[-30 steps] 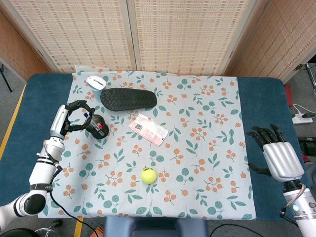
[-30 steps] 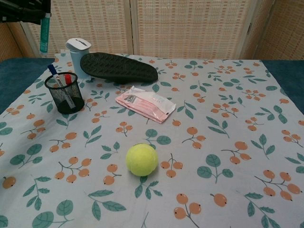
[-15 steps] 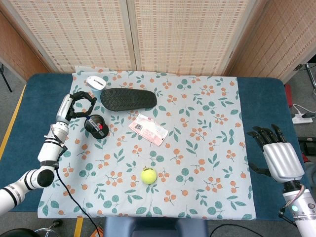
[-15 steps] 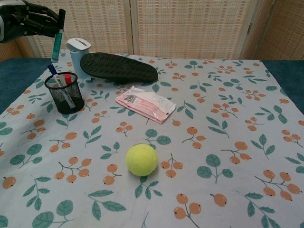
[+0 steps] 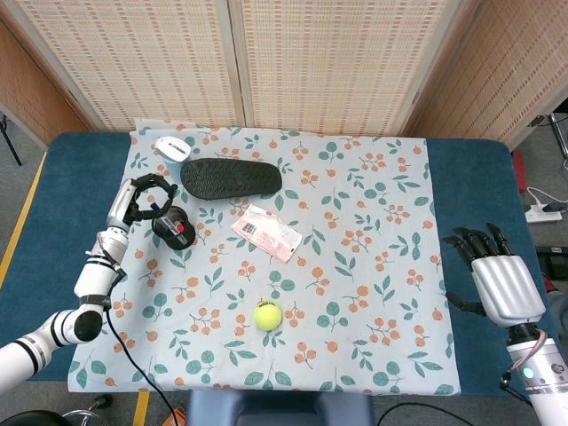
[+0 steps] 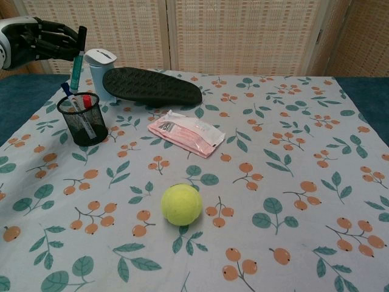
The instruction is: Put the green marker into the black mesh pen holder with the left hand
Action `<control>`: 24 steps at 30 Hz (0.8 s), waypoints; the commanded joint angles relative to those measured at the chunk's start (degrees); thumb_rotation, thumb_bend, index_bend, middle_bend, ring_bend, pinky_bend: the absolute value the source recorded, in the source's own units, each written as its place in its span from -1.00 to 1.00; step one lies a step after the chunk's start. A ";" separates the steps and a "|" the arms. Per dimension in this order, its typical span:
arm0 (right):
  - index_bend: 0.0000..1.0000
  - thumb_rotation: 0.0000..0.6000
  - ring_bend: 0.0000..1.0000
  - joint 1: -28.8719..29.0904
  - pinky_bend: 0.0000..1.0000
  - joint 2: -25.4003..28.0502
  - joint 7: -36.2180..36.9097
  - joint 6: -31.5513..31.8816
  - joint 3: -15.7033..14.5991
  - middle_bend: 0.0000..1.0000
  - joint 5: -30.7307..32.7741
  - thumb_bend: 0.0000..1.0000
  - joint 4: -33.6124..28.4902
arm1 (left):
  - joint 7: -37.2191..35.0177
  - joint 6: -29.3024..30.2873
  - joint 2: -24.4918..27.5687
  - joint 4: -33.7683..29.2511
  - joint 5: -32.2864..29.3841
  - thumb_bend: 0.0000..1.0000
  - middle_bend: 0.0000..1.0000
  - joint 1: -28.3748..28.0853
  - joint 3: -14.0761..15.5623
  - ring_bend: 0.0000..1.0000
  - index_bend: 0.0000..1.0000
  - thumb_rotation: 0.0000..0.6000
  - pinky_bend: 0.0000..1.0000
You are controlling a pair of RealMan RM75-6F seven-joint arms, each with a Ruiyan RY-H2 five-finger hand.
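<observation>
My left hand (image 6: 33, 42) (image 5: 142, 199) holds the green marker (image 6: 76, 61) upright by its black cap end. The marker's lower tip hangs just above the rim of the black mesh pen holder (image 6: 82, 118) (image 5: 170, 226), slightly toward its far left side. The holder stands upright on the floral cloth and contains a blue pen and a red-capped pen. My right hand (image 5: 497, 280) rests open at the right edge of the table, far from the holder.
A light blue container with a white lid (image 6: 99, 68) sits just behind the holder. A black slipper sole (image 6: 152, 86) lies to its right. A pink wipes packet (image 6: 186, 133) and a tennis ball (image 6: 181, 204) lie mid-cloth.
My left hand has carried the marker rightward and down, from beyond the holder's left to just over its rim. The right hand has not moved.
</observation>
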 commanded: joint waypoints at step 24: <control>-0.58 1.00 -0.74 0.20 -1.00 -0.16 -0.35 -0.25 -0.11 -0.74 0.00 -0.80 -0.11 | -5.56 -0.03 0.20 3.30 5.39 -0.29 -0.44 0.17 2.53 -0.82 -0.24 1.00 -0.68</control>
